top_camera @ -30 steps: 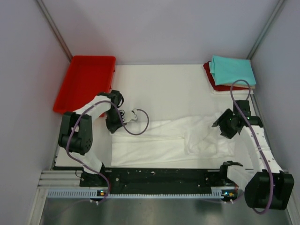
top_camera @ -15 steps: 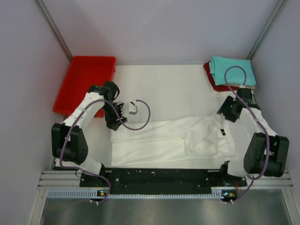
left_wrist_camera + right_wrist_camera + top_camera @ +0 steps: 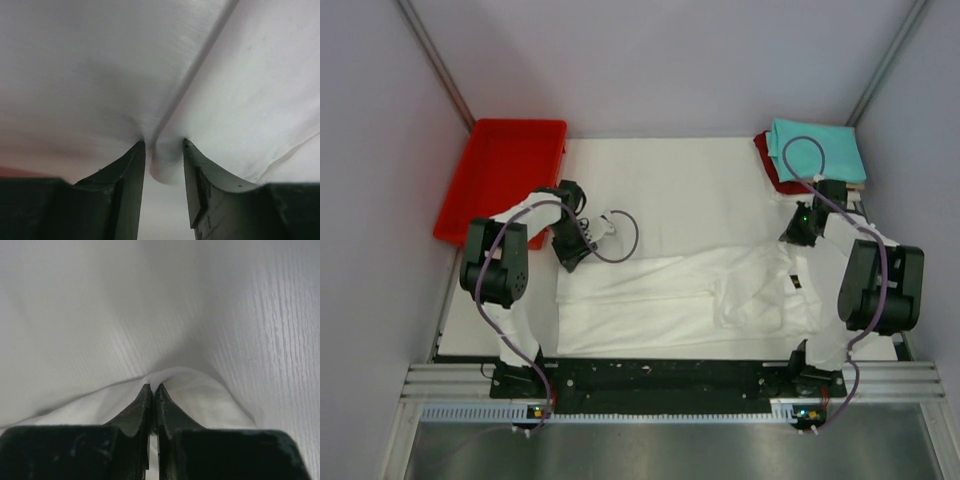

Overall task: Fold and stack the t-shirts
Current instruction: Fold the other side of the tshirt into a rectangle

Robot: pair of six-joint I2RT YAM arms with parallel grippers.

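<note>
The white t-shirt [image 3: 660,305] lies across the near part of the desk [image 3: 660,180]. At its far edge, your left claw [image 3: 162,145] stands part open over a cloth ridge, and your right claw [image 3: 151,386] is clamped tight on the cloth. The teal t-shirt [image 3: 815,148] lies folded in the far-right corner.

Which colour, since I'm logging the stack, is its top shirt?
The top shirt is teal, clearest in the top external view.
</note>
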